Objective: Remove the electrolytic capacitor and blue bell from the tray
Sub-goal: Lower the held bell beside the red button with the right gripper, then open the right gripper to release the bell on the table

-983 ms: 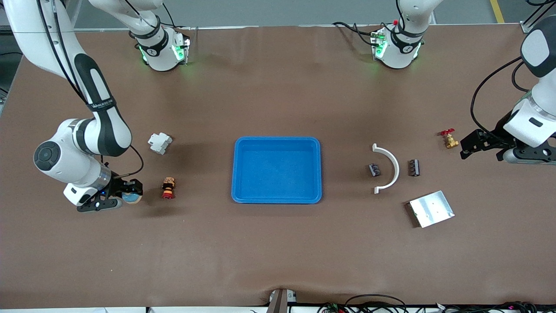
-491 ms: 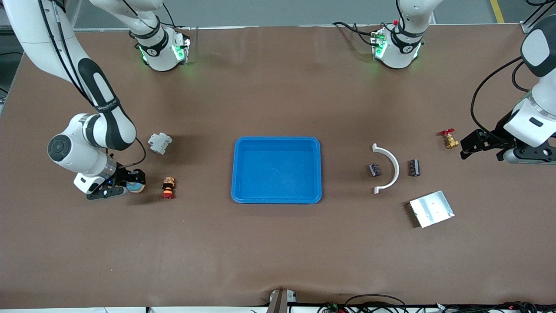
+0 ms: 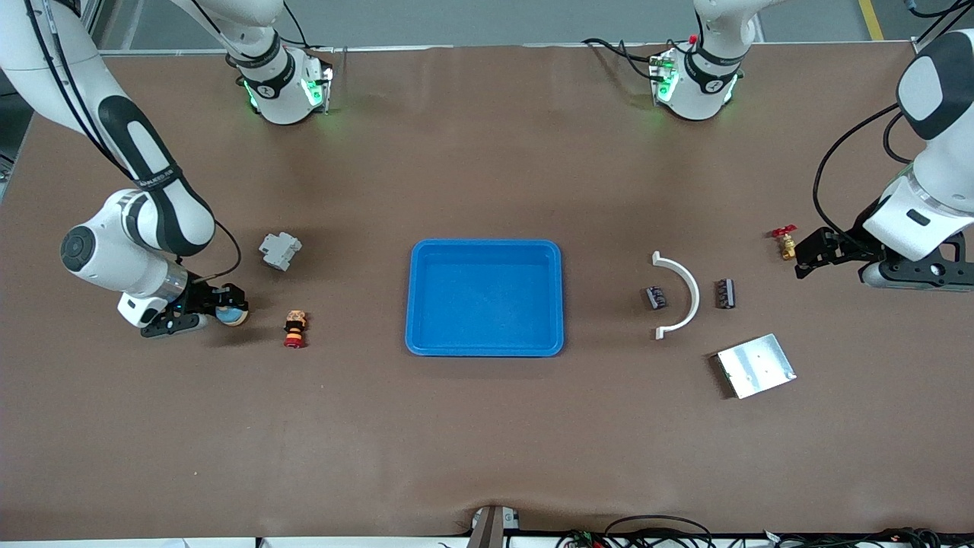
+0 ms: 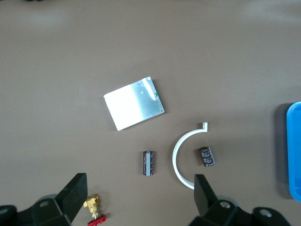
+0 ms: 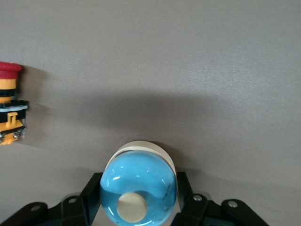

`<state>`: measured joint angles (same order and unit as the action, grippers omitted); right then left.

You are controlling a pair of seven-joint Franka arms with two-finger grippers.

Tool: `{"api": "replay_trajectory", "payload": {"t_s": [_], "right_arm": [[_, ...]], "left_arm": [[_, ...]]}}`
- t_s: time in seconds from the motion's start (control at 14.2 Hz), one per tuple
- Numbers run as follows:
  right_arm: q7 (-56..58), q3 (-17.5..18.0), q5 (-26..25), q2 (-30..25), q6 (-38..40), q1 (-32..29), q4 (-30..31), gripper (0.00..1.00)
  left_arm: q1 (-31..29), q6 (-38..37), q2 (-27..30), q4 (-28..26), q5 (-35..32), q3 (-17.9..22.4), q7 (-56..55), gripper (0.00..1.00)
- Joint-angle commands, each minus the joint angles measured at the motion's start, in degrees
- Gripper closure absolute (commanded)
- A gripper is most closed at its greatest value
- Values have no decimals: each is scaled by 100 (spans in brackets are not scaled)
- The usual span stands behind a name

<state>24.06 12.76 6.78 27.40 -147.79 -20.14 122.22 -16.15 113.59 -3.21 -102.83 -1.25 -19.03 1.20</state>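
Note:
My right gripper is shut on a blue bell with a cream button, held a little above the bare table toward the right arm's end. In the right wrist view the bell fills the space between the fingers. Two dark capacitors lie on either side of a white arc. My left gripper hangs open over the table beside a brass valve. Its wrist view shows both capacitors ahead of the open gripper.
A blue tray sits mid-table; its edge shows in the left wrist view. A metal plate lies nearer the front camera than the capacitors. A grey block and a red-yellow push button lie near the bell.
The right arm has carried the bell downward and toward the far side of the table. The left gripper has shifted a little toward the brass valve.

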Motion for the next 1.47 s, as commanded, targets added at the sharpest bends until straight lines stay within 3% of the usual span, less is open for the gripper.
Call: {"api": "replay_trajectory", "payload": {"t_s": [0.0, 0.28, 0.49, 0.77, 1.4], "right_arm": [[108, 139, 140, -173, -39, -87, 162, 100], [91, 130, 114, -173, -65, 27, 118, 100], [73, 112, 61, -138, -257, 124, 101, 100], [73, 69, 26, -94, -364, 247, 83, 100], [64, -63, -246, 230, -320, 309, -172, 100]], "left_arm": [[751, -179, 31, 88, 107, 732, 100, 0], [1543, -179, 39, 88, 107, 1533, 109, 0], [1649, -179, 31, 88, 107, 1587, 100, 0], [2080, -197, 74, 79, 107, 2070, 91, 0], [1958, -575, 373, 62, 99, 1956, 82, 0]]}}
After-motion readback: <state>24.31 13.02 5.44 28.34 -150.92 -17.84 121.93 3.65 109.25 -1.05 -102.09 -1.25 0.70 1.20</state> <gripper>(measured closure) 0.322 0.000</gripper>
